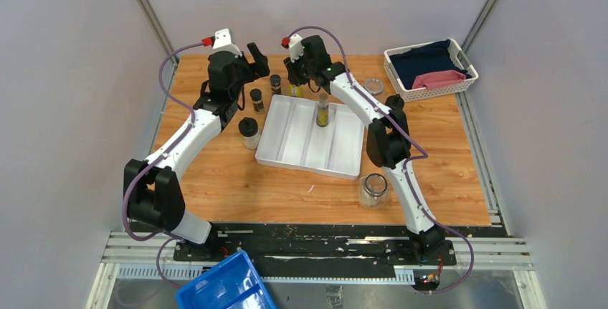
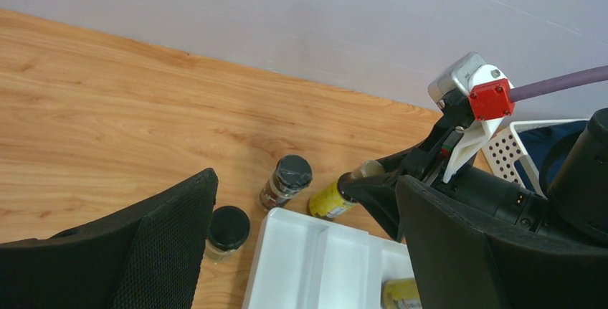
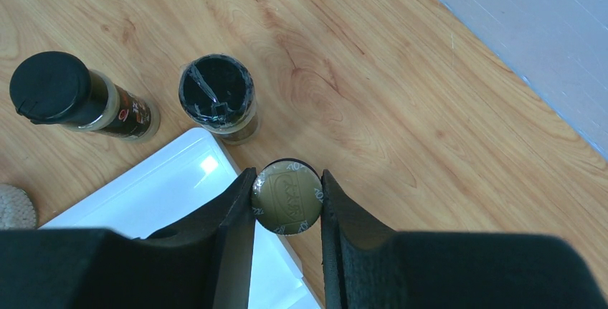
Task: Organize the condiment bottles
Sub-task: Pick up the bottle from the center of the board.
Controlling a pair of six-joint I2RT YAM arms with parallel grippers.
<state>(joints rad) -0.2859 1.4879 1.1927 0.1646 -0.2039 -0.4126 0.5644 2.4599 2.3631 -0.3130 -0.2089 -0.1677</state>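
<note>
R gripper (image 3: pixel 287 178) clamped on cap of yellow bottle (image 3: pixel 288 201) beside tray (image 3: pixel 168 191), prob to lift it in; L gripper (image 1: pixel 255 58) wide open, empty.

The tray (image 1: pixel 287 140) lies midway on the worktop (image 1: pixel 215 180), a standing bottle (image 1: pixel 323 112) in its far half, a second bottle (image 3: pixel 288 198) just behind its far rim, two shakers (image 1: pixel 257 100) left of that, a capped jar (image 1: pixel 249 132) at its left, an open jar (image 1: pixel 373 189) before its near right corner.

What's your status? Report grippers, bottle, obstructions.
Right gripper shut on yellow-labelled bottle, by the cap, at far edge of tray. Left gripper open, empty. Dark-capped jar close beside the bottle, not touching.
</note>
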